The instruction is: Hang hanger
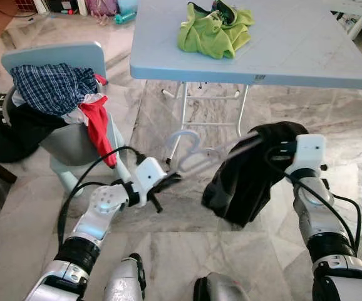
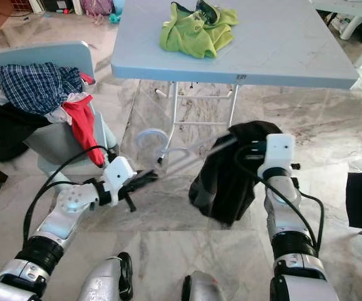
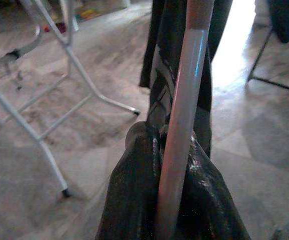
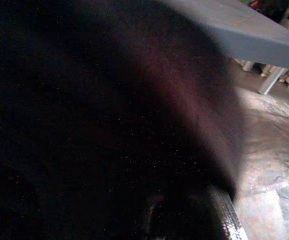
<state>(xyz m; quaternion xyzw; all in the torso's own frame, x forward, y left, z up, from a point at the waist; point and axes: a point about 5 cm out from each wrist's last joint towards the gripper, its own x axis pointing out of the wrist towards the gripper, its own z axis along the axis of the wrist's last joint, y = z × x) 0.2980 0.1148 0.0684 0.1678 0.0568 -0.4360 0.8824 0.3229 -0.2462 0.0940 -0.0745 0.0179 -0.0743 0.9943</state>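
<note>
There is one translucent pale plastic hanger [image 1: 196,150], one black garment [image 1: 247,175] hanging from the right gripper, and one lime-green garment with black trim [image 1: 215,28] lying on the one light blue folding table [image 1: 306,56]. One light blue plastic chair [image 1: 62,59] carries a heap of clothes in which three can be told apart: one blue checked shirt [image 1: 52,86], one red cloth [image 1: 98,122] and one black piece [image 1: 27,125]. Two grippers are counted, the left gripper [image 1: 168,182] and the right gripper [image 1: 275,150], each on one of two silver arms.
</note>
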